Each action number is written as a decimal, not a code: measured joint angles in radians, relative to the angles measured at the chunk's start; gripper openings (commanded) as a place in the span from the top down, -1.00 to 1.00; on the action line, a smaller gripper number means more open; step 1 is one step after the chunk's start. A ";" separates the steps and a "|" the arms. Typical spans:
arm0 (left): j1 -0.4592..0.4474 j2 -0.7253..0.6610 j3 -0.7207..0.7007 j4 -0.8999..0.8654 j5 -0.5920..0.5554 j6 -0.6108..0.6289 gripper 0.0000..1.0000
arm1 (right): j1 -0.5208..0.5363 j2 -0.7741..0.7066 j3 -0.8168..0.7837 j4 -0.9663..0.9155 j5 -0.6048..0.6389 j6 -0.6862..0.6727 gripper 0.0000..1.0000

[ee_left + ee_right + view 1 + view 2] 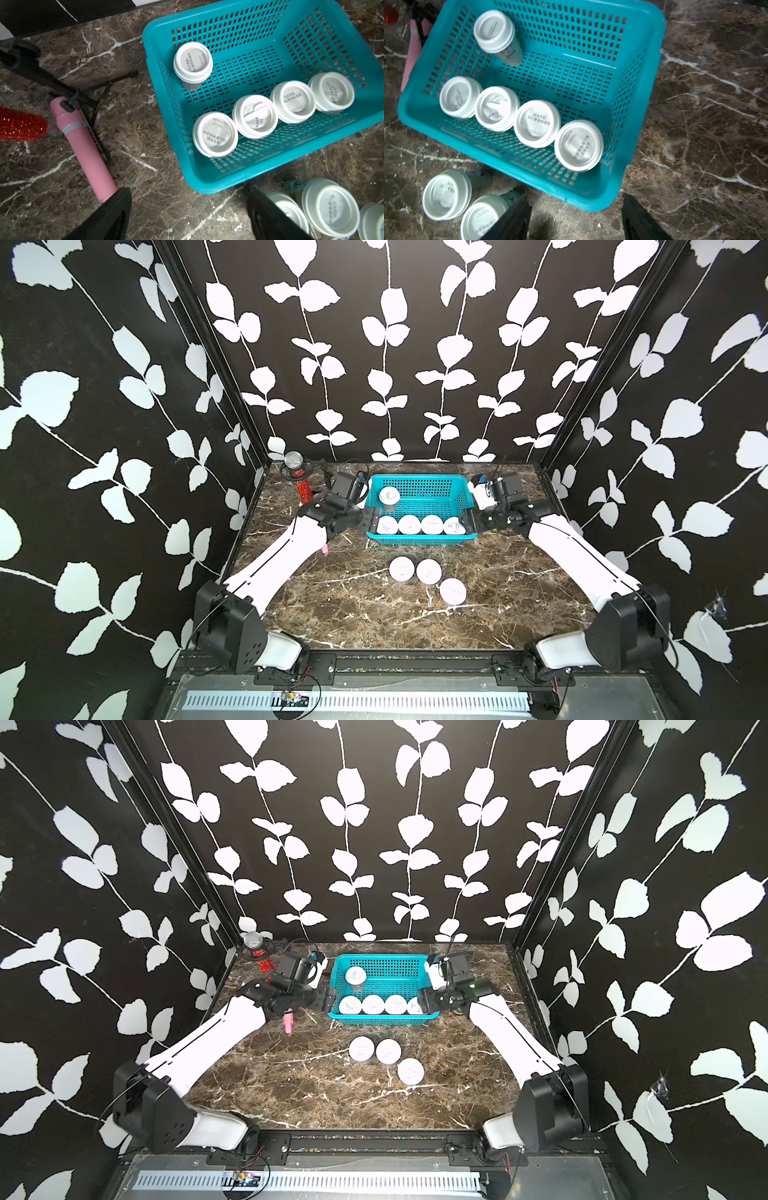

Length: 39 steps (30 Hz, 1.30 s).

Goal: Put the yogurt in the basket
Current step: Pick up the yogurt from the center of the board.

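The turquoise basket (pixel 419 536) (pixel 382 1017) stands at the back middle of the marble table. Several yogurt cups are inside it: one (pixel 389 495) near the back left corner and a row (pixel 432 524) along the front wall. Three more yogurt cups (pixel 429 571) (pixel 388 1051) stand on the table in front of the basket. My left gripper (pixel 370 522) (pixel 189 216) hangs open and empty at the basket's front left corner. My right gripper (pixel 469 522) (pixel 575 218) is open and empty at the front right corner, just beside the row's last cup (pixel 579 145).
A pink slim bottle (pixel 288 1022) (pixel 83 149) lies on the table left of the basket, under my left arm. A red glittery microphone (pixel 301 485) on a black tripod stands in the back left corner. Patterned walls close in the table on three sides.
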 measured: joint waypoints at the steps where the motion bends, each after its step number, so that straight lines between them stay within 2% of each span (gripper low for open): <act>1: 0.000 -0.015 -0.017 0.005 0.000 -0.005 -0.74 | 0.020 -0.011 -0.012 -0.007 0.002 -0.001 -0.46; 9: 0.000 -0.116 -0.130 0.042 0.006 -0.064 -0.74 | 0.182 -0.064 -0.060 -0.091 0.018 -0.003 -0.53; 21: 0.000 -0.147 -0.143 0.048 0.016 -0.088 -0.74 | 0.380 -0.051 -0.093 -0.243 0.128 0.008 -0.70; 39: 0.000 -0.148 -0.143 0.048 0.037 -0.098 -0.74 | 0.482 -0.008 -0.115 -0.337 0.141 0.031 -0.69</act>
